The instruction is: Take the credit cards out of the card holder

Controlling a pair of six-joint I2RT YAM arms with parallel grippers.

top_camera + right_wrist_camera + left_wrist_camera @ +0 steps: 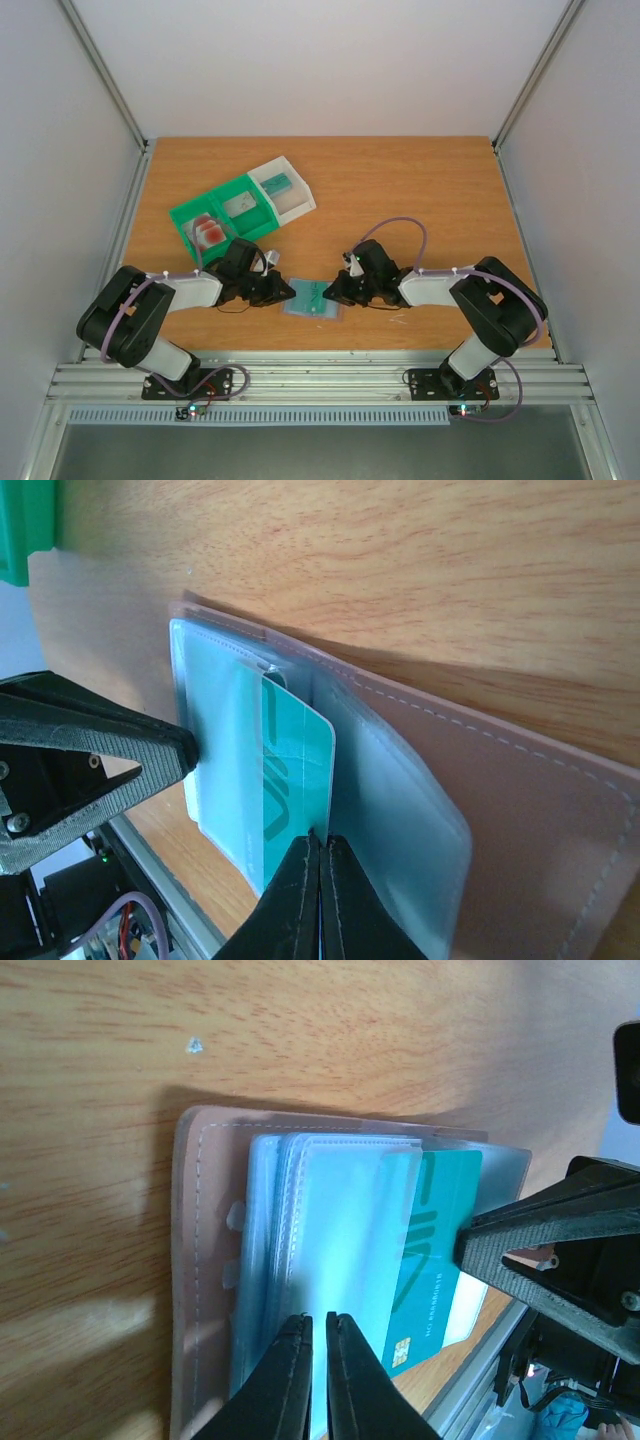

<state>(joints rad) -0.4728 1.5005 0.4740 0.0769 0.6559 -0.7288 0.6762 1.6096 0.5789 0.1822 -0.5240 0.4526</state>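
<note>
The card holder (313, 300) lies open on the table near the front edge, between both arms. Its tan inner cover (205, 1260) carries clear plastic sleeves (340, 1220). A greenish-teal credit card (435, 1250) sticks partway out of one sleeve. My right gripper (320, 842) is shut on the near edge of that credit card (295, 770). From the opposite side my left gripper (318, 1318) comes over the holder's left half, its jaws almost together on a clear sleeve. In the top view the left gripper (290, 293) and right gripper (331, 295) face each other across the holder.
A green-and-white compartment tray (243, 207) stands behind the left arm, with red-blotched cards (210, 232) in one cell and a teal item (279, 184) in a white cell. The table's front edge and a metal rail (320, 378) run just in front of the holder.
</note>
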